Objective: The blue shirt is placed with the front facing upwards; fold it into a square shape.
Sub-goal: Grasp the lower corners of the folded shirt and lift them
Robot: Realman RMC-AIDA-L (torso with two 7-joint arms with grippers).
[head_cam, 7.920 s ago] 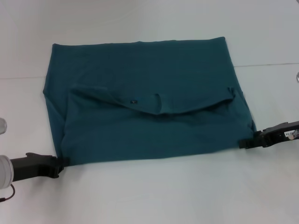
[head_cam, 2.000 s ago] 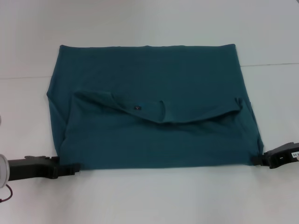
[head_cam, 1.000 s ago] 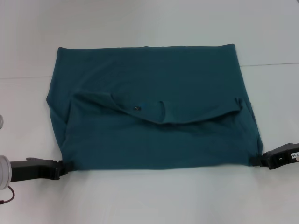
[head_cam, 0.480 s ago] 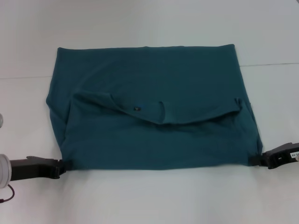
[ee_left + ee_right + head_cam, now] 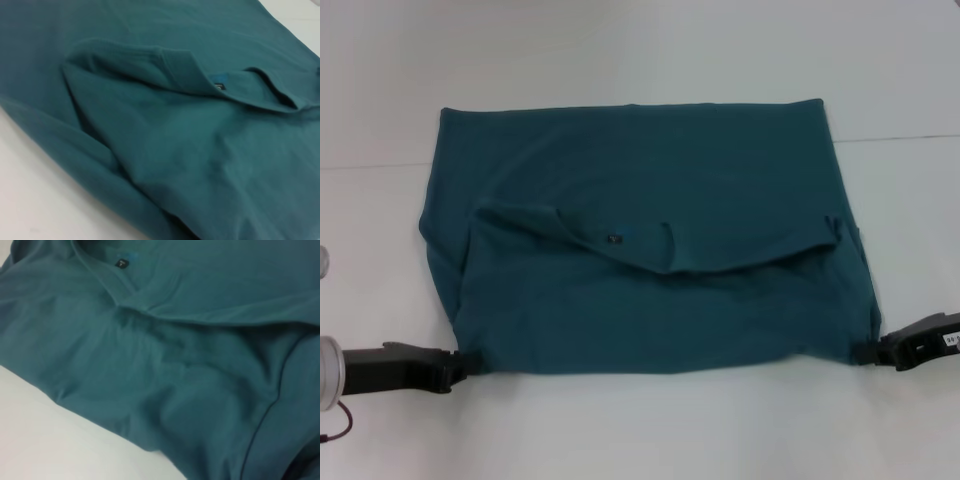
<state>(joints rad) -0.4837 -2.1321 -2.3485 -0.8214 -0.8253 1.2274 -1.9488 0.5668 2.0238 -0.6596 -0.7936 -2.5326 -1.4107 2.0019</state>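
Note:
The blue shirt [image 5: 650,200] lies on the white table [image 5: 640,430], doubled over into a wide rectangle with its collar and small dark neck label [image 5: 613,239] on top. My left gripper [image 5: 463,364] holds the near left corner, low on the table. At the near right corner my right gripper [image 5: 866,352] pinches the cloth in the same way. The left wrist view shows the blue shirt [image 5: 200,150] close up, with the collar fold and neck label [image 5: 218,86]. In the right wrist view the blue shirt [image 5: 175,365] is wrinkled near the held corner.
White tabletop surrounds the shirt on all sides. A faint seam line [image 5: 900,137] crosses the table behind the shirt. A pale round object [image 5: 324,262] sits at the left edge.
Both grippers have drawn slightly nearer to me, and the shirt's near edge has come with them. The collar fold has shifted a little.

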